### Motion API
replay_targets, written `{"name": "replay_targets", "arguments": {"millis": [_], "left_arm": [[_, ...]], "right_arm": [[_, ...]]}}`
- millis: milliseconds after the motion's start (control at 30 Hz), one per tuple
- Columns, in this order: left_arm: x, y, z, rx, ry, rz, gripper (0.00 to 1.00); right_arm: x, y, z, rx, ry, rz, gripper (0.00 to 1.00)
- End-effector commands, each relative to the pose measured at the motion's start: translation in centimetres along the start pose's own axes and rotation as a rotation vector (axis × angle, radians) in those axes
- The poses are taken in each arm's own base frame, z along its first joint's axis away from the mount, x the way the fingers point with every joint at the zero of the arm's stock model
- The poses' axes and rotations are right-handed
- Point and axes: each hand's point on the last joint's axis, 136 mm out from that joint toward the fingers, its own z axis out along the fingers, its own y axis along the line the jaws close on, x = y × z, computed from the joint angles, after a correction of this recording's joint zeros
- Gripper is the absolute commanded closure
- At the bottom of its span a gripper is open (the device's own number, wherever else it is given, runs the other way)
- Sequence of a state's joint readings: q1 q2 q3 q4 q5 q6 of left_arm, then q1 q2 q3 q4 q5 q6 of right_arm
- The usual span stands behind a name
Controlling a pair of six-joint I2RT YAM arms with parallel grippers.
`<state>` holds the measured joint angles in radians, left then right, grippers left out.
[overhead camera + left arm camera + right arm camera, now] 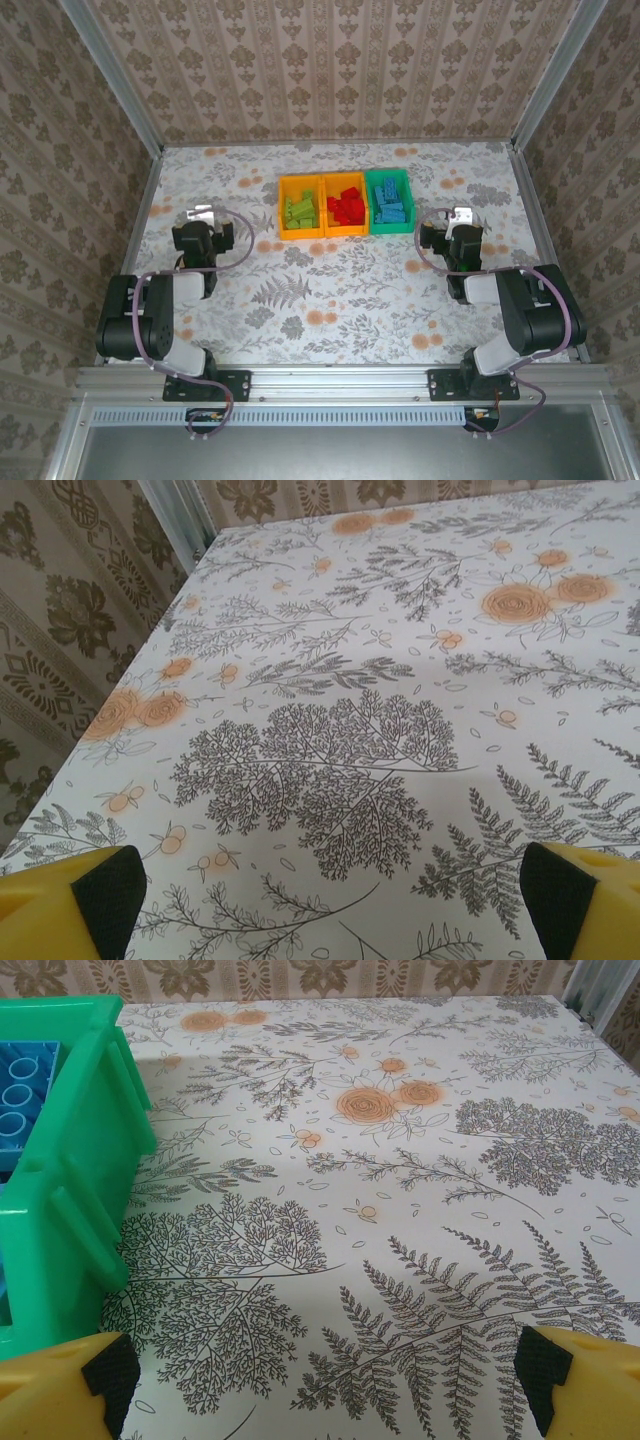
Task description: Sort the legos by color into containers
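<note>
Mid orange bin (345,234) holds red legos (346,207). L orange bin (299,237), touching its left side, has lime legos (300,208); green bin (390,230), touching its right, has blue legos (392,206). Left gripper (330,900) sits well left of mid bin & nearer, fingers spread wide, empty, over table (330,680). Right gripper (330,1380) is right of it, just right of green bin, likewise spread wide, empty.

I find no text, label, brand, number or sign that I can read from here. The desk (340,290) cover and the walls (330,70) bear only flower and leaf patterns. The side of the green container (80,1190) near my right wrist camera is plain plastic.
</note>
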<state>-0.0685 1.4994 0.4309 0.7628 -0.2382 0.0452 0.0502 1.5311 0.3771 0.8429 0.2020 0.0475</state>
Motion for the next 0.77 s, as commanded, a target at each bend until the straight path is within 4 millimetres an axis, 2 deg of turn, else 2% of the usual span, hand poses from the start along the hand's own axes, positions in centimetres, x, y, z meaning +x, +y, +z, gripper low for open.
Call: {"name": "replay_targets", "arguments": {"millis": [0, 33, 133, 733], "left_arm": [[-0.06, -0.14, -0.18, 0.032, -0.098, -0.026, 0.0], [0.49, -0.16, -0.4, 0.04, -0.053, -0.044, 0.0], [0.4, 0.06, -0.01, 0.024, -0.039, -0.045, 0.0], [0.31, 0.02, 0.03, 0.023, -0.046, -0.041, 0.0]], "right_arm": [[-1.72, 0.3, 0.15, -0.019, -0.053, 0.005, 0.0], [-1.72, 0.27, 0.16, -0.018, -0.053, 0.005, 0.0], [-1.76, 0.29, 0.18, -0.02, -0.053, 0.007, 0.0], [-1.78, 0.25, 0.21, -0.022, -0.052, 0.007, 0.0]]}}
